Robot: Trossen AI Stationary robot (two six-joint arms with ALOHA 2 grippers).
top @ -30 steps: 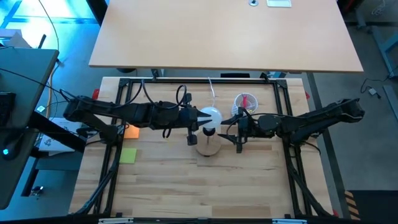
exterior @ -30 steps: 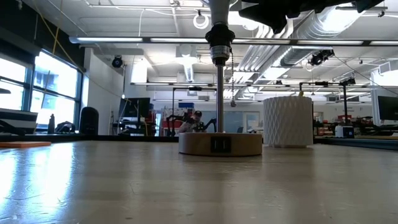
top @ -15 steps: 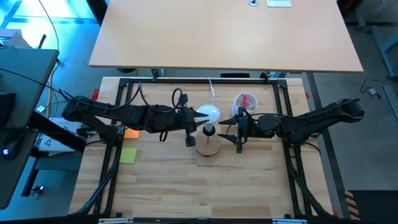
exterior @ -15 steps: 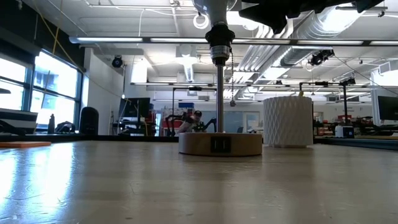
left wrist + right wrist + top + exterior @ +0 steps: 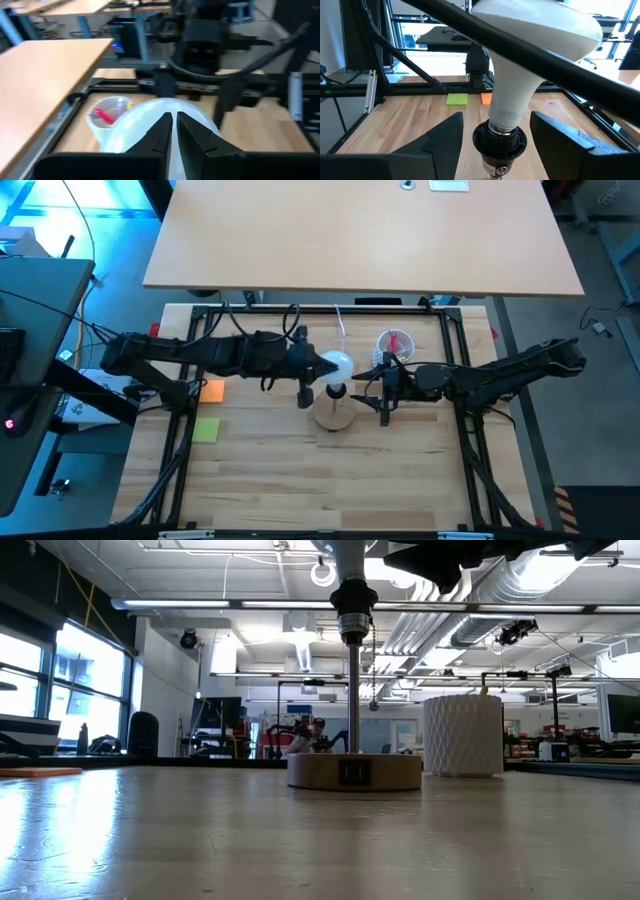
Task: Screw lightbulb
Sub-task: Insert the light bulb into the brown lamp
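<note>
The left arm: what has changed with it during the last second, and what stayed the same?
The left gripper stayed at the lightbulb, with its jaws now nearly shut. The bulb stayed in the socket; the right gripper kept its open jaws around it.

A robotics lab is indicated by exposed ceiling ducts, workbenches and further robot arms behind the table

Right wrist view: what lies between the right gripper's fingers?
In the right wrist view, the black socket, with the lightbulb seated in it, stands between the open right gripper fingers, a gap on each side.
</note>
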